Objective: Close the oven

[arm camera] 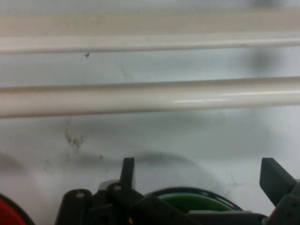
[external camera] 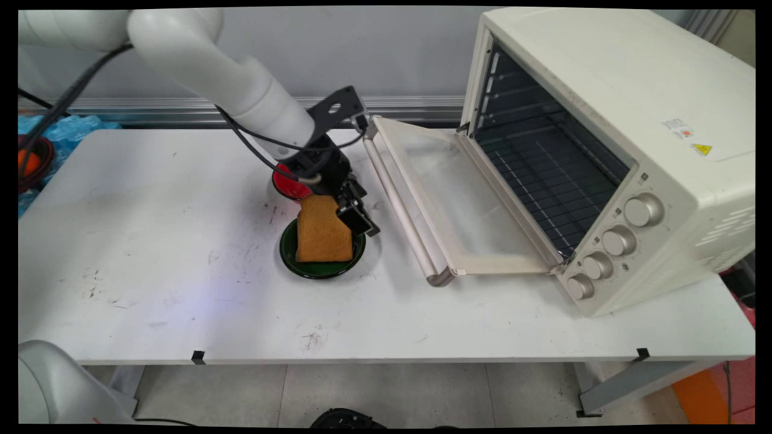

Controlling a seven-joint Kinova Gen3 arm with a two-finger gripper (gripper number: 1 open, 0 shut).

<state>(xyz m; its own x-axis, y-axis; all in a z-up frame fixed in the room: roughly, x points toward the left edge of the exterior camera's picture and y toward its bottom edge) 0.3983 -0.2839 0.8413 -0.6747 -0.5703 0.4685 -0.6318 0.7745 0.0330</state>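
A brown slice of toast (external camera: 322,232) rests on a dark green plate (external camera: 319,268) in the middle of the table. Its far end reaches past the plate's rim towards a red bowl (external camera: 288,185). My gripper (external camera: 354,218) is well above the table, over the toast's right edge. In the hand view the two fingers stand wide apart, so the gripper (arm camera: 200,172) is open with nothing between them. That view shows only the plate's green rim (arm camera: 197,199) below and a bit of the red bowl (arm camera: 9,213); the toast is out of sight there.
A cream toaster oven (external camera: 609,138) stands at the right with its glass door (external camera: 458,199) folded down onto the table. The door's bar handle (external camera: 398,202) lies just right of the gripper and crosses the hand view (arm camera: 140,96). Blue plastic (external camera: 60,129) sits at the far left.
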